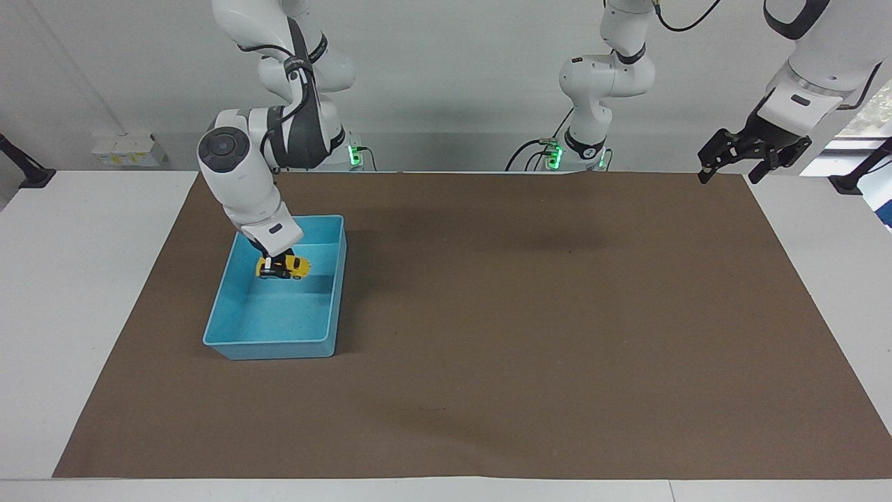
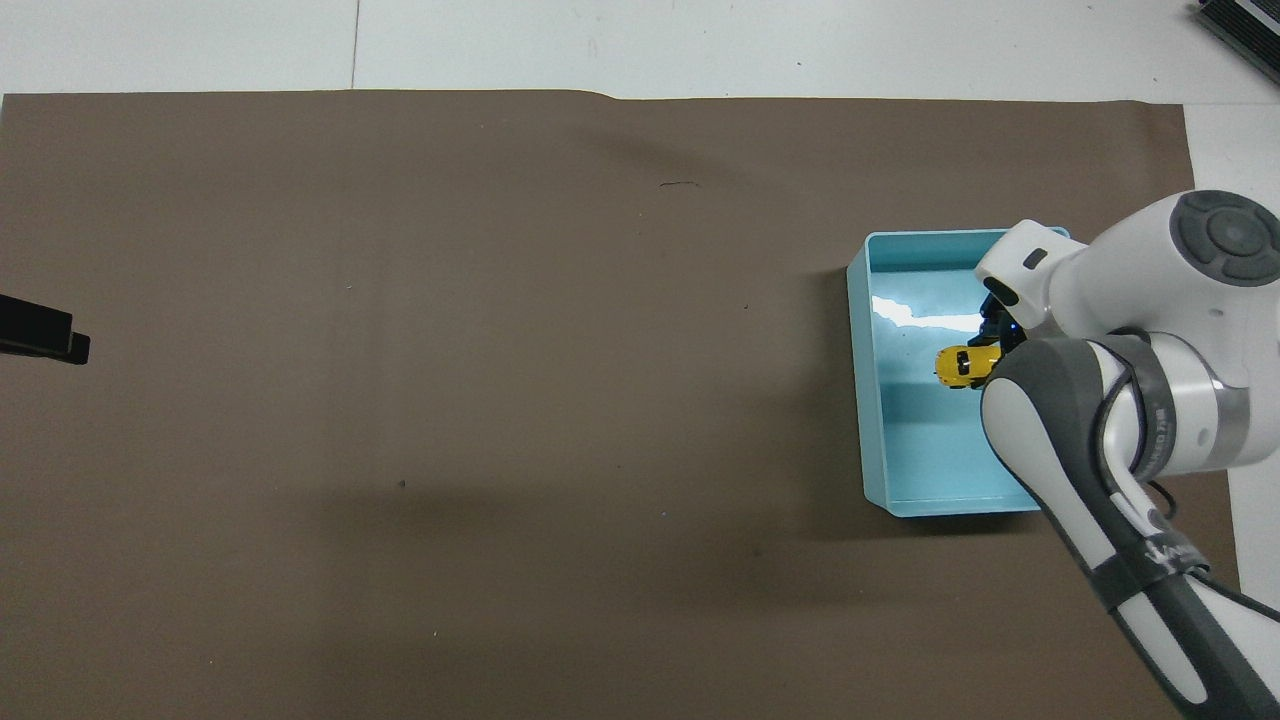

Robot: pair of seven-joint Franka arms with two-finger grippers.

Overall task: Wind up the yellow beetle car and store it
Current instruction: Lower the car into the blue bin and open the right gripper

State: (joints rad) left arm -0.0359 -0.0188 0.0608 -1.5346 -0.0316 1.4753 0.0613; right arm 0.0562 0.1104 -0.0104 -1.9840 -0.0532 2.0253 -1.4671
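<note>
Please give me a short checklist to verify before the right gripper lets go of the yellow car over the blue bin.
1. Right gripper shut on the car: ok.
2. Car over the inside of the bin, not over a wall: ok.
3. Car already resting on the bin floor: no; it is held well above it.
4. Bin flat on the brown mat: ok.
5. Left gripper open, waiting up at the left arm's end of the table, away from the bin: ok.
</note>
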